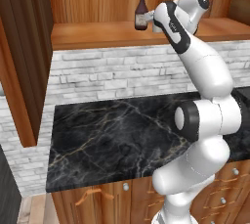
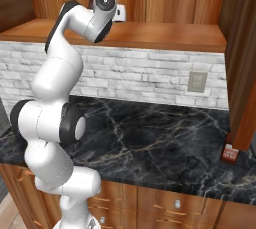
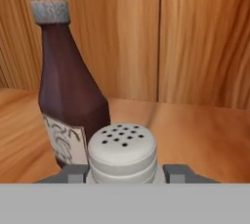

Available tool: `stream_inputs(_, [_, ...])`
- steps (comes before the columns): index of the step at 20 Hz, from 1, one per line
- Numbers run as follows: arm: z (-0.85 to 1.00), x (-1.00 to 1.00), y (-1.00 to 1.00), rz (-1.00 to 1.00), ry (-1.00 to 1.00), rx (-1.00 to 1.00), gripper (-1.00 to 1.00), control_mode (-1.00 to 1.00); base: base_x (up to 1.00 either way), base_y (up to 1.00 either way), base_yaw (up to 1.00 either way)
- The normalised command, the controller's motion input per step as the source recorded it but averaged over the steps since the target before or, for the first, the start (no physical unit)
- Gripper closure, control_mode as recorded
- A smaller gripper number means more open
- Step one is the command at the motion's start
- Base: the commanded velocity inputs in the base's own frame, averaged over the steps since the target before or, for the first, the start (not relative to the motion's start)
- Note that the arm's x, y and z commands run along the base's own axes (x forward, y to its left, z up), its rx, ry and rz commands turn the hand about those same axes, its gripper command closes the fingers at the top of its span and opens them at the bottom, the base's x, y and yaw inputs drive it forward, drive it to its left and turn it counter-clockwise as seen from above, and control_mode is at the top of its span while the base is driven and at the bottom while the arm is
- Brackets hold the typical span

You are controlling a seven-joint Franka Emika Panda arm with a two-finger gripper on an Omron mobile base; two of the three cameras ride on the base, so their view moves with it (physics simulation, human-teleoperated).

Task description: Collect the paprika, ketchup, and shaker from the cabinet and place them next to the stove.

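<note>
On the cabinet (image 3: 200, 135) shelf the shaker (image 3: 122, 150), a small pale cylinder with a perforated rounded top, stands upright between my fingertips (image 3: 75, 173). My gripper (image 3: 126, 174) is shut on the shaker, one tip against each side. Just behind it to the left stands the ketchup (image 3: 68, 91), a slim dark brown bottle with a pale label. In the left base view the ketchup (image 1: 141, 13) stands on the shelf board (image 1: 93, 34) beside my hand. In the right base view my arm hides most of the bottle. The stove is out of view.
Below the shelf runs a white brick wall (image 1: 112, 74) and a black marble counter (image 1: 112, 135). Cabinet side panels hang at the left (image 1: 22, 56) and at the right (image 2: 242, 73). The small red paprika (image 2: 229, 154) sits at the counter's right end. Drawers (image 2: 175, 203) front the counter.
</note>
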Motion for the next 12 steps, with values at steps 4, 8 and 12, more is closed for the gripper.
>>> stream_inputs(4, [-0.01,0.03,0.0,0.0,0.0,0.0,1.0,-1.0,0.0,0.0,0.0])
stream_inputs(8, [-0.05,0.0,0.0,0.0,0.0,0.0,1.0,-1.0,0.0,0.0,0.0])
stream_inputs(12, [-0.07,-0.12,-0.05,0.0,-0.05,0.0,1.0,-1.0,0.0,0.0,0.0])
